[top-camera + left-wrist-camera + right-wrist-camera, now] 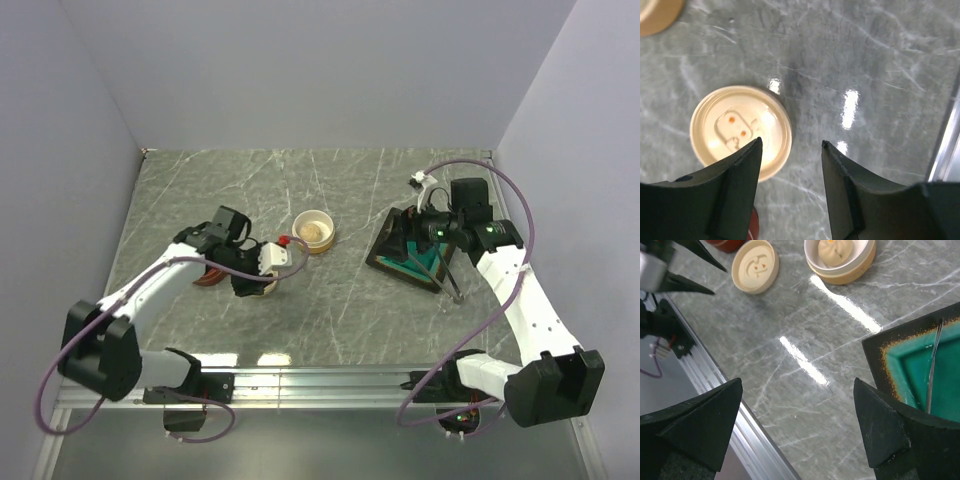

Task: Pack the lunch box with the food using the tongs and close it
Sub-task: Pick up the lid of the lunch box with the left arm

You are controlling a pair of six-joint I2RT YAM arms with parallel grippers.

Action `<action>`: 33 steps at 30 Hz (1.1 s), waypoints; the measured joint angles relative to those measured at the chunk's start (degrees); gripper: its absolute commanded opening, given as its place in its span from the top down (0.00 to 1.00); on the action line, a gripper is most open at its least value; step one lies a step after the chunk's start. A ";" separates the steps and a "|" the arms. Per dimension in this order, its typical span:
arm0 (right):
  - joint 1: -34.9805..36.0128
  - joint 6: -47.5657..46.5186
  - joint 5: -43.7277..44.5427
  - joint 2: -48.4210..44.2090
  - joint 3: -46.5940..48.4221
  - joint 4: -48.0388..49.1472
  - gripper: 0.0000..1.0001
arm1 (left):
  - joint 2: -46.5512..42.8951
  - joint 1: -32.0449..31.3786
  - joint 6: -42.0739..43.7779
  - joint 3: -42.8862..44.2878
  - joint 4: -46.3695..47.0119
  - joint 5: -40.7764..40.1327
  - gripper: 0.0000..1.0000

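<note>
Tongs (935,360) are being shown lying on the teal plate (875,347), their slender silver arms running across the glaze toward the dark, brown-speckled rim. Nothing is being gripped by the right gripper (797,382): its jaws are being held spread wide above the plate's corner and the bare marble table (330,310). The left gripper (791,142) is being held partly open low over the table, with nothing between its fingers. The round cream lid (735,125) is lying flat on the marble, partly hidden behind the left finger (735,185). The lunch box (850,276) is standing uncovered between the two arms, and a tan piece of food (832,252) with an orange spot is being seen inside it. A reddish-brown object (725,244) is lying just beside the lid; what it is cannot be told.
</note>
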 measured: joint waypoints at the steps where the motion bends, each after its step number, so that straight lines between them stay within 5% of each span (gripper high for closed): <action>1: -0.85 0.72 -0.74 0.02 -0.35 0.20 0.01 | 1.55 -0.76 0.13 0.00 0.72 -0.66 0.45; 14: -3.65 3.78 -3.78 -0.02 -0.87 1.81 0.00 | 13.57 -6.10 -2.97 -2.32 9.44 -8.81 0.51; 33: -4.50 4.00 -5.79 0.20 -0.70 2.75 0.00 | 9.70 -13.55 -10.45 -10.29 19.50 -19.58 0.99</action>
